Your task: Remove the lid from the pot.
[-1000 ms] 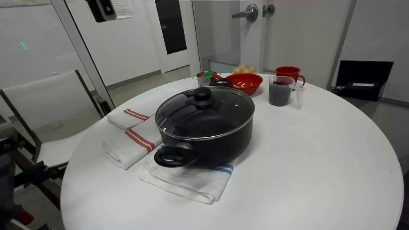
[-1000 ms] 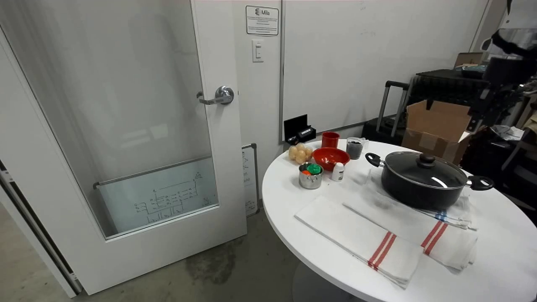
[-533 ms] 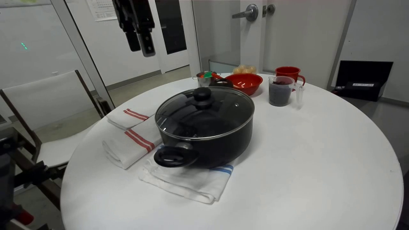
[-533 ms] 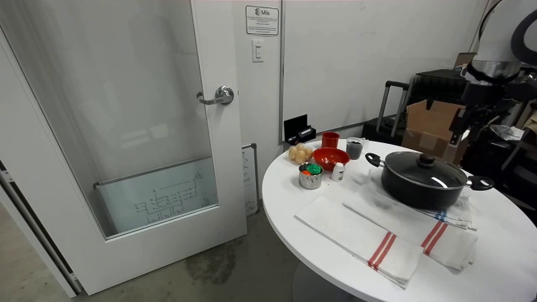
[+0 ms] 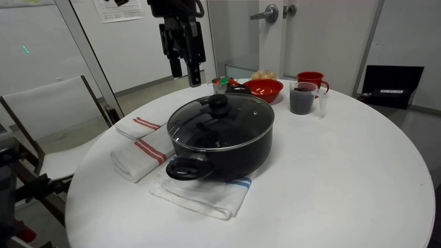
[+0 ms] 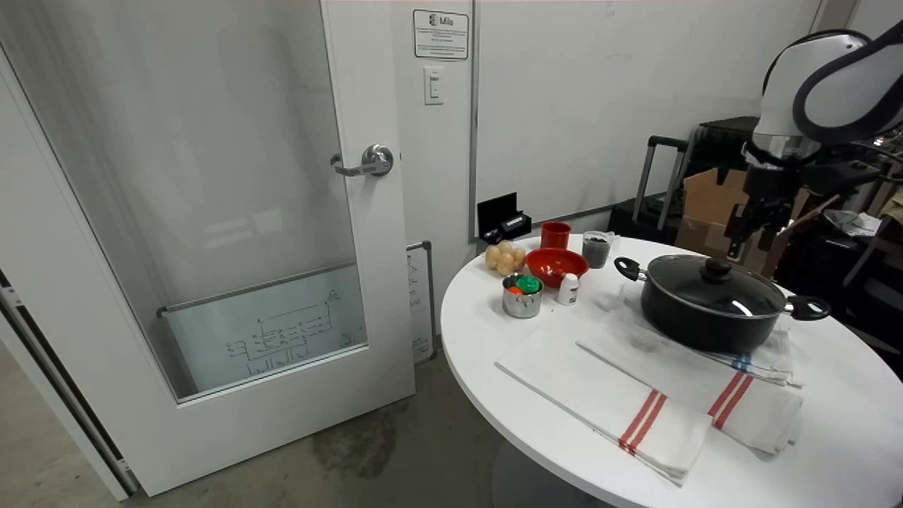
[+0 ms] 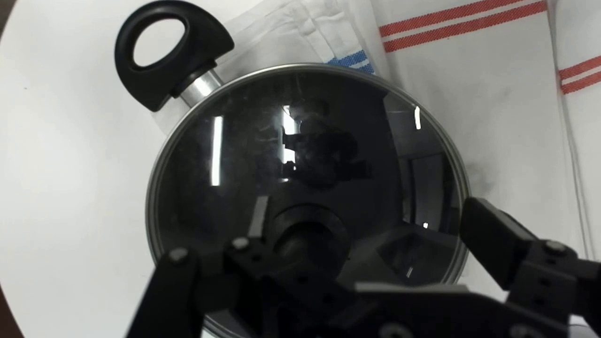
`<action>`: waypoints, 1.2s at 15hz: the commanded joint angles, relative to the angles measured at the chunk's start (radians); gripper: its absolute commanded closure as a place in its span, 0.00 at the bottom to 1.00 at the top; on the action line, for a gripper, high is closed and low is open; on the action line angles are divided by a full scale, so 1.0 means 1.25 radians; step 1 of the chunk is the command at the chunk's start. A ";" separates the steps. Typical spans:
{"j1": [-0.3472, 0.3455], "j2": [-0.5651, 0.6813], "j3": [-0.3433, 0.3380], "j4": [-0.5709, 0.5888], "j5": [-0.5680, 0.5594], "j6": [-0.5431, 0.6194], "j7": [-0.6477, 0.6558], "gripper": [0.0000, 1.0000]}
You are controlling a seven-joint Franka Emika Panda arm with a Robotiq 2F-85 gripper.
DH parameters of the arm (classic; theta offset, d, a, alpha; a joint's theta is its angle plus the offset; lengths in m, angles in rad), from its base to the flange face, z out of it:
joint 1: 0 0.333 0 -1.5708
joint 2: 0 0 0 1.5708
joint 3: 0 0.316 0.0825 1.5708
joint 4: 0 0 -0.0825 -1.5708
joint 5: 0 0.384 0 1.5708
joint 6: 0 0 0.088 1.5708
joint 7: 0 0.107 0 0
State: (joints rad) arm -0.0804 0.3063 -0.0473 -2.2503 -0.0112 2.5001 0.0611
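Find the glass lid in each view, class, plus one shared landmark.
In an exterior view: lid at the centre, below the gripper.
In an exterior view: lid toward the right edge.
Wrist view: lid central, partly hidden by the gripper.
Landmark: blue-striped towel under the pot.

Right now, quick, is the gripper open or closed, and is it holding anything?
Gripper: open, holding nothing, not touching the lid.

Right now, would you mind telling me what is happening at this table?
A robot arm seems about to take the lid off the pot. Its fingers are apart above the lid, clear of the knob, and hold nothing. The lid is on the pot, which stands at least partly on a blue-striped towel.
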 commanded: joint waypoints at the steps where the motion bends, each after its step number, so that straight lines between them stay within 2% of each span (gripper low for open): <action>1: -0.014 0.072 -0.005 0.074 0.025 -0.009 -0.028 0.00; 9: -0.034 0.149 -0.003 0.143 0.028 -0.009 -0.029 0.00; 17: -0.040 0.185 -0.002 0.178 0.026 -0.013 -0.028 0.01; 18: -0.041 0.186 -0.002 0.179 0.027 -0.012 -0.028 0.25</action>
State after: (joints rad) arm -0.1260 0.5169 -0.0503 -2.0612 -0.0083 2.4989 0.0600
